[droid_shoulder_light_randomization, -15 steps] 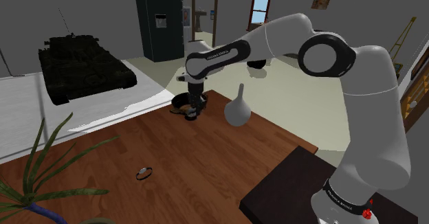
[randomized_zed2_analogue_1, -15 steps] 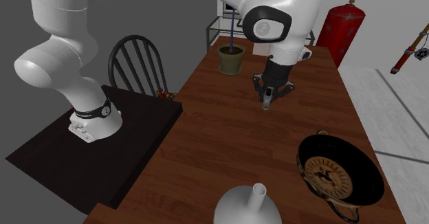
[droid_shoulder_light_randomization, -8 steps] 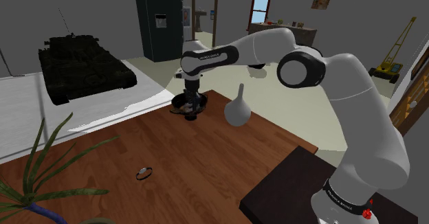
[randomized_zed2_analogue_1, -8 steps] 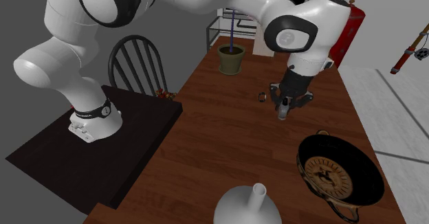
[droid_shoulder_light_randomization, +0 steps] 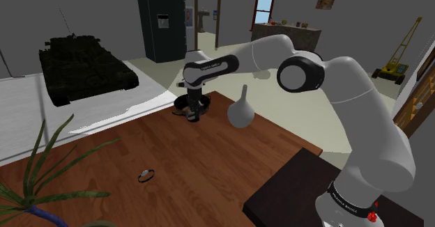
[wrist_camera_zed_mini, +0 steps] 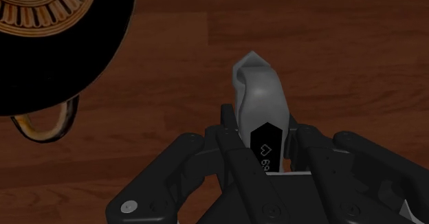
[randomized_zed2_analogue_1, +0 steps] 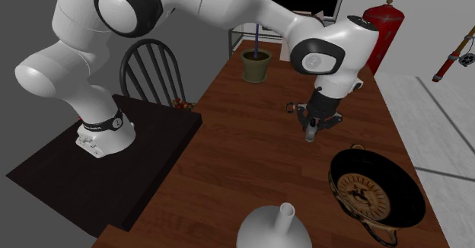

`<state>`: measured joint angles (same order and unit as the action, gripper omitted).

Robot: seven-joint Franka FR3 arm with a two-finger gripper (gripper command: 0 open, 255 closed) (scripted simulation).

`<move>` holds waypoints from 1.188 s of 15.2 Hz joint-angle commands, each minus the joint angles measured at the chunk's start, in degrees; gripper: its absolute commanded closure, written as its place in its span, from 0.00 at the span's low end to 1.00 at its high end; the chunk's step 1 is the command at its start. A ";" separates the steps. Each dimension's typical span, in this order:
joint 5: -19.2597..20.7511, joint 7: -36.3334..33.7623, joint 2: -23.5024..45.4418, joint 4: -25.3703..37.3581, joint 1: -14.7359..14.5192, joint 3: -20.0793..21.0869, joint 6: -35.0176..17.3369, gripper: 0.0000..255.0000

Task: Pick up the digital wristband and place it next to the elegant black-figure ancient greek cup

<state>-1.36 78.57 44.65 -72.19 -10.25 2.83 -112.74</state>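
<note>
**Shoulder view, left to right**
- Plant leaves (droid_shoulder_light_randomization: 42,170): lower left corner.
- Dark tank model (droid_shoulder_light_randomization: 84,72): upper left, on a pale surface beyond the table.
- Small dark ring (droid_shoulder_light_randomization: 146,175): lower left of centre, lying on the wooden table (droid_shoulder_light_randomization: 209,163), well apart from the gripper.
- Cup (droid_shoulder_light_randomization: 180,107): black, centre of frame at the table's far edge, partly hidden behind the gripper.
- Gripper (droid_shoulder_light_randomization: 193,115): centre, pointing down over the table, in front of the cup.
- Grey flask (droid_shoulder_light_randomization: 242,111): right of the gripper, standing upright.
- Stand (droid_shoulder_light_randomization: 286,191): lower right, dark-topped.

**Second exterior view, left to right**
- Small dark ring (randomized_zed2_analogue_1: 290,106): just left of the gripper, on the table.
- Gripper (randomized_zed2_analogue_1: 313,134): right of centre.
- Cup (randomized_zed2_analogue_1: 375,197): lower right, two-handled, with an orange-and-black medallion inside. It is near the gripper but apart from it.

**Wrist view**
- Wristband (wrist_camera_zed_mini: 260,95): a grey band with a black display showing a heart and digits. It is clasped between the two black fingers of the gripper (wrist_camera_zed_mini: 262,126) and juts out past the fingertips.
- Cup (wrist_camera_zed_mini: 62,44): its rim and one handle lie near the held wristband, not touching it, with bare wood between them.
</note>
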 commanded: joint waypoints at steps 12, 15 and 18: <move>0.04 0.35 4.86 -1.84 0.00 -0.09 -6.70 1.00; 0.06 0.41 6.27 -1.76 -0.03 -0.11 -8.04 1.00; 0.07 0.47 7.78 -1.52 -0.05 -0.14 -9.31 1.00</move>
<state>-1.29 78.98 51.95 -73.65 -10.32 2.70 -121.49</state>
